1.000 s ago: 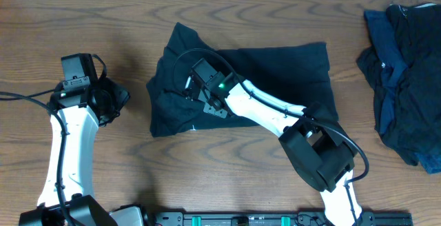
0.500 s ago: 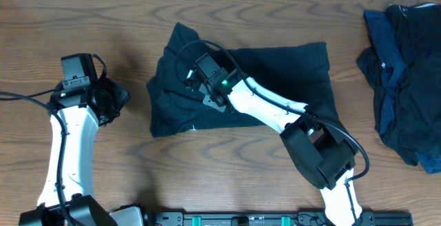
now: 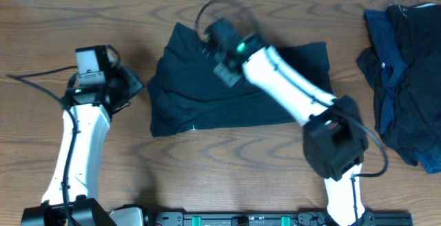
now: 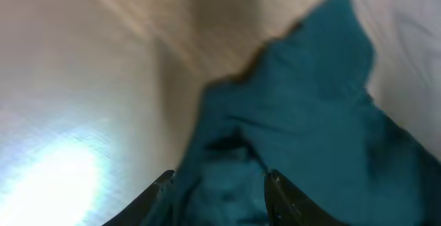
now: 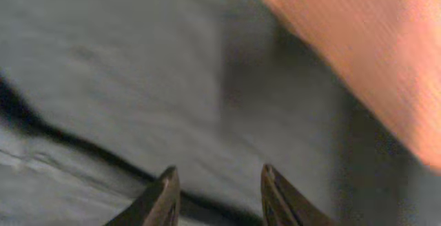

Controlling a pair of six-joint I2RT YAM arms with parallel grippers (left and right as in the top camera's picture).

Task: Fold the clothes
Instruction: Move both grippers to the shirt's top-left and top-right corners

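A very dark navy T-shirt [image 3: 275, 88] lies partly folded in the middle of the table, with a small white mark near its front left edge. My right gripper [image 3: 210, 36] is over the shirt's far left part; in the right wrist view its fingers [image 5: 218, 185] are part open, well above the cloth [image 5: 138, 81]. My left gripper [image 3: 136, 85] is at the shirt's left edge; in the left wrist view its fingers [image 4: 219, 188] are open with the fabric [image 4: 303, 116] well below them.
A pile of dark navy and black garments [image 3: 406, 74] lies at the right edge of the wooden table [image 3: 207, 171]. The arms' base rail [image 3: 241, 219] runs along the front edge.
My right gripper has moved from the shirt's left middle up to its far left part. My left arm has swung right, bringing its gripper to the shirt's left edge.
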